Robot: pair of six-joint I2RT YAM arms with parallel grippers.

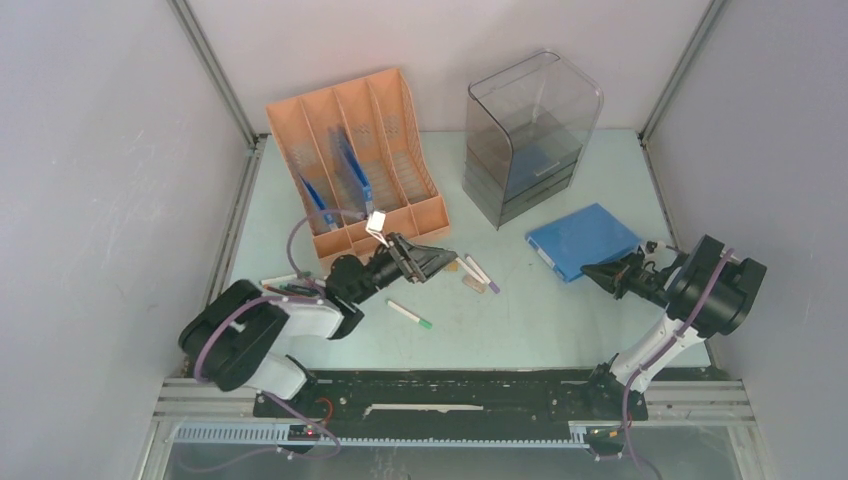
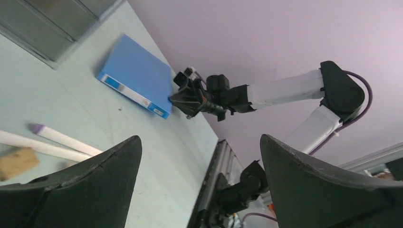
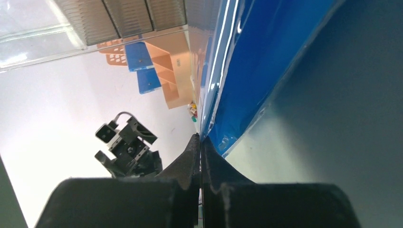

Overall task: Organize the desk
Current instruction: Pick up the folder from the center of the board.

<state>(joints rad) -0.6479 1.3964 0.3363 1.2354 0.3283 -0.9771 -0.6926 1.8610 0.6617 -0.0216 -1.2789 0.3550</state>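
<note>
The desk (image 1: 520,325) is a pale mint-green tabletop. A blue folder (image 1: 583,240) lies flat on it at the right. My right gripper (image 1: 592,272) is shut, with the folder's edge between its fingers. Its tips touch the folder's near corner (image 3: 223,142), where they come together (image 3: 200,137). My left gripper (image 1: 440,262) stands wide open well above the middle of the desk, its jaws (image 2: 199,140) far apart and empty. Just beyond it lie two white pens (image 1: 482,273) and a small tan block (image 1: 474,285). A white marker with a green cap (image 1: 409,315) lies nearer the front.
An orange file rack (image 1: 355,160) holding blue items stands at the back left. A clear drawer unit (image 1: 530,140) stands at the back centre. Several pens (image 1: 290,290) lie by the left arm. Frame rails and grey walls close in the sides.
</note>
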